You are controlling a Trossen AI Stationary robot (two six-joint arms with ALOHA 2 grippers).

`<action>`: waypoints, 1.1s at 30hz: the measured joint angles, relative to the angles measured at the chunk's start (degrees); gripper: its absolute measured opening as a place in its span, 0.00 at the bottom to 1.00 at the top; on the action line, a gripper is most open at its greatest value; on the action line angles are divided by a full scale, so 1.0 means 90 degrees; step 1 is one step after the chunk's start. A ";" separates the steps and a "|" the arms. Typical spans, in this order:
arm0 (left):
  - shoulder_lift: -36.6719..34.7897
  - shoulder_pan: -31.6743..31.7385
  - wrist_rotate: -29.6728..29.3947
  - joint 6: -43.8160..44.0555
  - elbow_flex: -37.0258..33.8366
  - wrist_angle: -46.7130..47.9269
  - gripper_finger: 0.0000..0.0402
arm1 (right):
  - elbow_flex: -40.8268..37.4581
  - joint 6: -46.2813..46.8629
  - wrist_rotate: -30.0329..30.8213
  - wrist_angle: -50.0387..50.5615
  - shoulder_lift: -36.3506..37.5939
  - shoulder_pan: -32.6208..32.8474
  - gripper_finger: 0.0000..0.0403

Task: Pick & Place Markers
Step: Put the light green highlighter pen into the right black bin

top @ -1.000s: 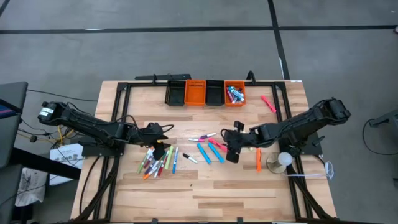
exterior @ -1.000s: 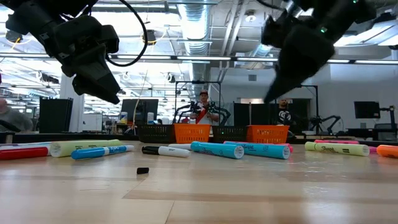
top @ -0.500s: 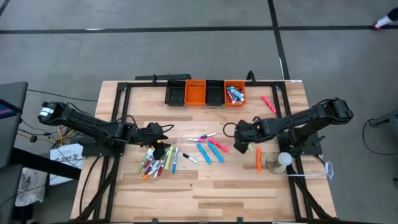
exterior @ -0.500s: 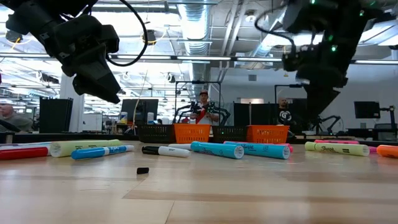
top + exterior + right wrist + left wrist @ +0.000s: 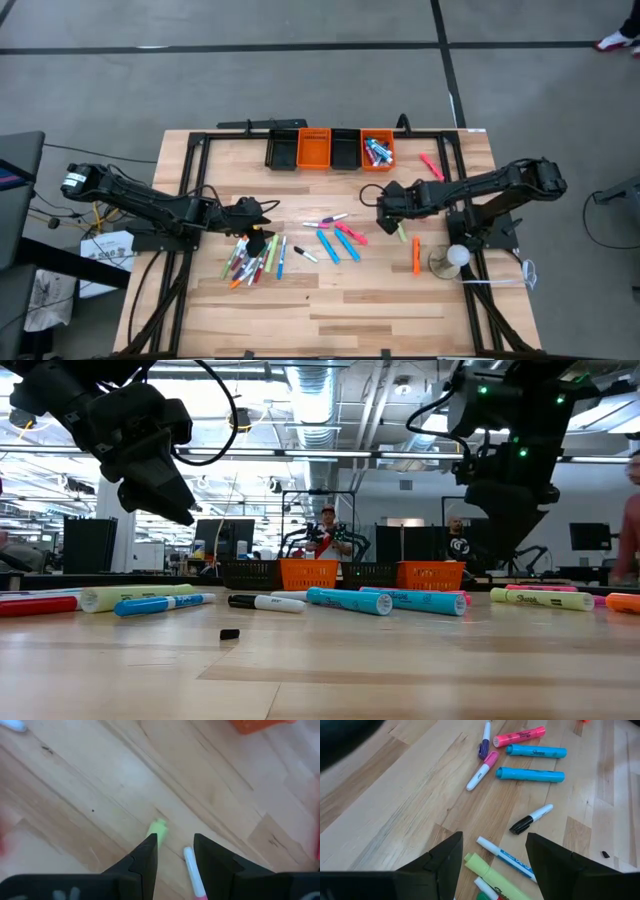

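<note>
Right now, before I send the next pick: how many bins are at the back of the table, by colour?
Orange bins: 2
Black bins: 2
Total: 4

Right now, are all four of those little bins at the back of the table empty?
No. In the high view the rightmost orange bin already holds several markers, mostly blue.

Short capped plastic markers [image 5: 262, 256] in mixed colours lie flat on the wooden tabletop: a dense cluster at left, blue and pink markers [image 5: 338, 240] at centre, one orange marker [image 5: 416, 256] and one pink marker [image 5: 431, 166] apart at right.
</note>
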State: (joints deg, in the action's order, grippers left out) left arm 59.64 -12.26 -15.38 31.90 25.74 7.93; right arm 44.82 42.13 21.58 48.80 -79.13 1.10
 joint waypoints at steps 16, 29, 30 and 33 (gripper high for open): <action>0.0000 -0.0001 0.0002 0.0007 0.0000 -0.0032 0.53 | -0.0012 0.0101 -0.0119 -0.0288 -0.0839 0.0479 0.45; 0.0000 -0.0002 0.0002 0.0010 0.0000 -0.0052 0.53 | 0.0041 0.0066 -0.0788 -0.0302 -0.1773 0.0312 0.48; 0.0000 0.0001 0.0002 0.0010 0.0000 -0.0053 0.53 | 0.0041 -0.0008 -0.0863 -0.0335 -0.1773 0.0288 0.46; 0.0000 0.0000 0.0001 0.0010 0.0000 -0.0052 0.53 | 0.0007 -0.0268 -0.1086 -0.0497 -0.1709 0.0231 0.38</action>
State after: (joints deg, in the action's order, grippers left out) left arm 59.64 -12.26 -15.37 31.99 25.74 7.46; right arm 44.88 39.72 11.81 44.32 -94.51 3.18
